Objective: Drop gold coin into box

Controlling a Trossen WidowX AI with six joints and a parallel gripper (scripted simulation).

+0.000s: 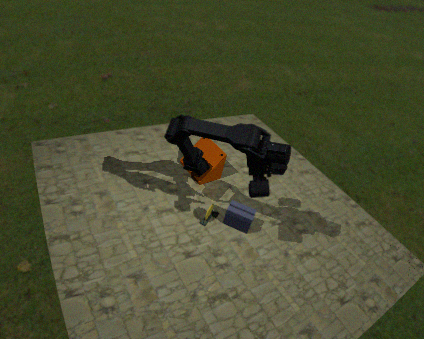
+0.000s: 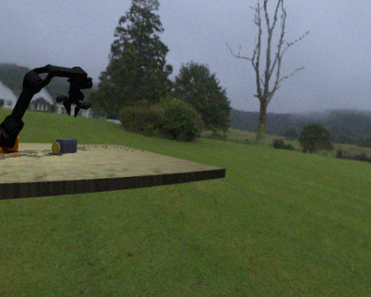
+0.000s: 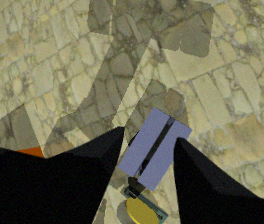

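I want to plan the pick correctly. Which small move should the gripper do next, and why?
Probably shift toward the coin while descending. In the wrist view the gripper hangs high over the grey box, holding nothing, while the coin stands in its holder just beyond the box's end, near the frame's lower edge.

A square platform paved in pale yellow stone [image 1: 136, 277] lies on dark green grass [image 1: 286, 52]; a bare tree [image 2: 265, 67] stands beyond.
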